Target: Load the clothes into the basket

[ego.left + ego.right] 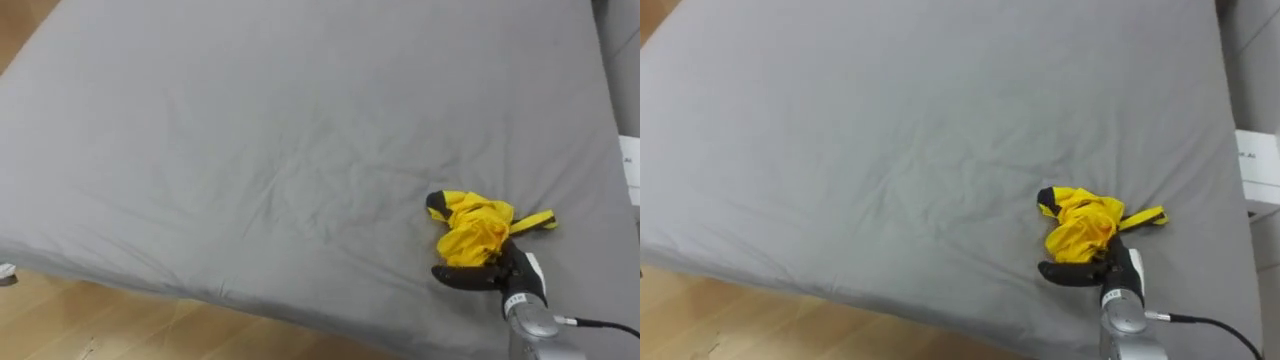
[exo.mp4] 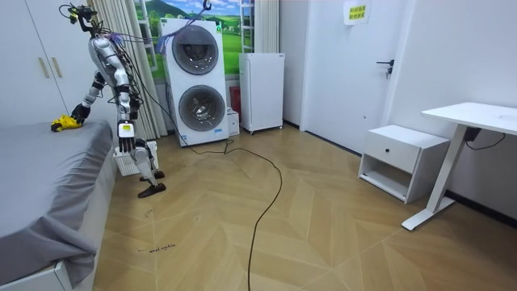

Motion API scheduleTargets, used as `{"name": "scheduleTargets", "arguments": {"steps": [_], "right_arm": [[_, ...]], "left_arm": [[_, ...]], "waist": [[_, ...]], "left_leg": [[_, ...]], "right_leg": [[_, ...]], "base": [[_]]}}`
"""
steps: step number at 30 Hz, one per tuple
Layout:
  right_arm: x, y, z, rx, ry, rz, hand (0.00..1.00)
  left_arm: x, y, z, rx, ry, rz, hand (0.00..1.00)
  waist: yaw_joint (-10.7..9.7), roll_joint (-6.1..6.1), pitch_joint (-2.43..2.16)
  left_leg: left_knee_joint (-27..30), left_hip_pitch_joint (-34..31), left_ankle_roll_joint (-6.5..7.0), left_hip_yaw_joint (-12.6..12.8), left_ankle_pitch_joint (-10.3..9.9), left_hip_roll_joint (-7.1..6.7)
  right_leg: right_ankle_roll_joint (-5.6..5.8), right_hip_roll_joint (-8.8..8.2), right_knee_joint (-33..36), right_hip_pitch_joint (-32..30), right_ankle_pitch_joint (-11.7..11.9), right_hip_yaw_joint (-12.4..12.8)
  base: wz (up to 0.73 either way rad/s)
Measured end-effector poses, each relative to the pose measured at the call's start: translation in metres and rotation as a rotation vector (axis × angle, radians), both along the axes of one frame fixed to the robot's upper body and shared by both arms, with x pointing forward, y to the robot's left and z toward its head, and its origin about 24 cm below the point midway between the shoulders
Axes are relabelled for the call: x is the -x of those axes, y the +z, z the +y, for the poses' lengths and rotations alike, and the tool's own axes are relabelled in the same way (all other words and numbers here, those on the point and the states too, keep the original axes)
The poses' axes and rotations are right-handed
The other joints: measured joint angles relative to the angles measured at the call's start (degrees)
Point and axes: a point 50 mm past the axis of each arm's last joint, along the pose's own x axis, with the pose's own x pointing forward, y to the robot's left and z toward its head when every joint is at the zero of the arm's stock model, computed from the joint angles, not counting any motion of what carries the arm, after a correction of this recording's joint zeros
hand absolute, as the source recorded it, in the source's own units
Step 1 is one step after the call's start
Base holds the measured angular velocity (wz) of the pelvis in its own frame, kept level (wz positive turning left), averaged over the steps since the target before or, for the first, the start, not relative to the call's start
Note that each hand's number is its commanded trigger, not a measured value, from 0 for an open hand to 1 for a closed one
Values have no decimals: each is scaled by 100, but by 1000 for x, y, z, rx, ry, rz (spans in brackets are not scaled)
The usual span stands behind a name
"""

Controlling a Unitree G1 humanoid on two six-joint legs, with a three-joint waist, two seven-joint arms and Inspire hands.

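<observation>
A crumpled yellow garment (image 1: 474, 231) with black trim lies on the grey bed (image 1: 280, 150), near its right front corner. My right hand (image 1: 514, 276) comes in from the lower right and rests against the garment's near edge. Its dark thumb lies along the sheet below the cloth, and the other fingers are buried in the bunched fabric. In the room view I stand at the bedside, leaning forward, with that arm stretched out to the yellow garment (image 2: 63, 123). My left hand (image 2: 126, 129) hangs by my side there.
The bed's front edge drops to wooden floor (image 1: 120, 320). A white object (image 1: 630, 168) stands past the bed's right side. Behind me are a stacked washer and dryer (image 2: 194, 81), a white cabinet (image 2: 262, 90), a nightstand (image 2: 402, 160) and a desk (image 2: 477, 121).
</observation>
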Motion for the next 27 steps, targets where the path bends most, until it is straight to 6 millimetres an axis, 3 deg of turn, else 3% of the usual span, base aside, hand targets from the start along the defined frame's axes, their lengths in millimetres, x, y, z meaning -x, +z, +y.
{"name": "scheduleTargets", "arguments": {"steps": [6,8,10,12,13,14,21,27], "right_arm": [[-17,16,-18,54,-106,-38,0],[-22,23,-26,86,-127,-54,3],[-23,29,-38,117,-149,-65,14],[-26,34,-44,136,-162,-72,55],[-29,38,-47,135,-178,-82,87],[-30,39,-49,131,-189,-87,100],[-42,61,-69,106,-306,-172,100],[-53,73,-70,99,-299,-215,100]], "left_arm": [[-6,-1,-3,15,-26,9,0],[-5,-1,-1,8,-24,13,0],[-5,-1,1,1,-29,14,0],[-5,-1,0,2,-29,17,0],[-6,0,0,2,-29,16,0],[-6,0,0,2,-29,14,0],[-7,-1,-1,5,-38,21,0],[-12,-1,-5,10,-75,21,0]], "waist": [[17,181,11],[60,220,7],[157,260,21],[168,305,31],[183,321,37],[200,323,40],[295,340,50],[298,405,76]], "left_leg": [[-9,-317,60,-15,102,-57],[-11,-430,85,22,143,-73],[-7,-555,113,54,221,-100],[-12,-640,123,54,254,-111],[-15,-703,123,55,259,-112],[-16,-732,124,55,275,-114],[-4,-1026,165,113,374,-164],[-10,-1037,167,165,377,-165]], "right_leg": [[25,-98,192,-397,23,-75],[29,-130,235,-538,26,-74],[28,-177,305,-684,27,-78],[28,-197,347,-783,27,-81],[26,-206,406,-870,25,-75],[26,-209,414,-901,25,-71],[32,-291,615,-1319,28,29],[34,-292,595,-1348,18,57]], "base": [[5],[-9],[-2],[8],[4],[3],[-4],[-4]]}}
